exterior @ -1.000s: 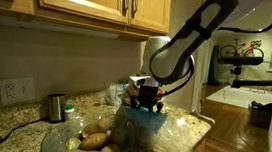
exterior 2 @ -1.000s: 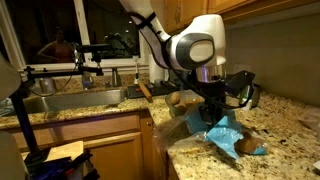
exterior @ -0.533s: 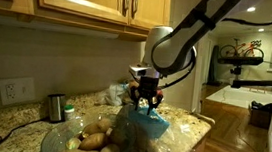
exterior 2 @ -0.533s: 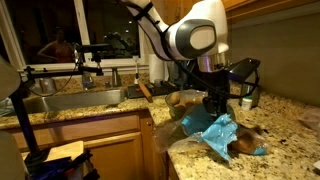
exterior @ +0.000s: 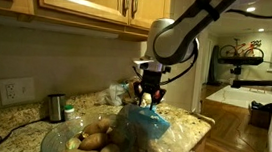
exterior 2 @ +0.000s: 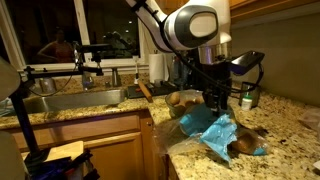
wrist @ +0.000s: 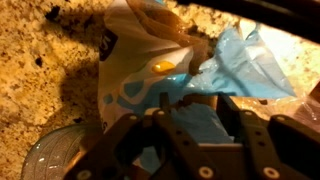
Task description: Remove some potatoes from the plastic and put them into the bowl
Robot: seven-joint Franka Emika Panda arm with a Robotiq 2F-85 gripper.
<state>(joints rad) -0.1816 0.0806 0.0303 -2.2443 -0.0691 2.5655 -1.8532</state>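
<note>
Gripper (exterior: 149,96) is hanging straight over the plastic (exterior: 151,126), jaws partly drawn in above its blue top. Potatoes (exterior 2: 243,146) are lying low inside the bag, beneath and beside the fingers. More are sitting in the bowl (exterior: 58,139) just beside. Crinkled film is blocking direct reach. Metal cup (exterior: 56,106) is standing well apart.

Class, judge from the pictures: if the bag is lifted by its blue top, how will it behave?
The bag looks thin and crinkled, so it is probably floppy and would fold wherever it is pulled. Potatoes seem to lie inside, so it would likely sag, bottom-heavy. They might roll out if the open end dips.
</note>
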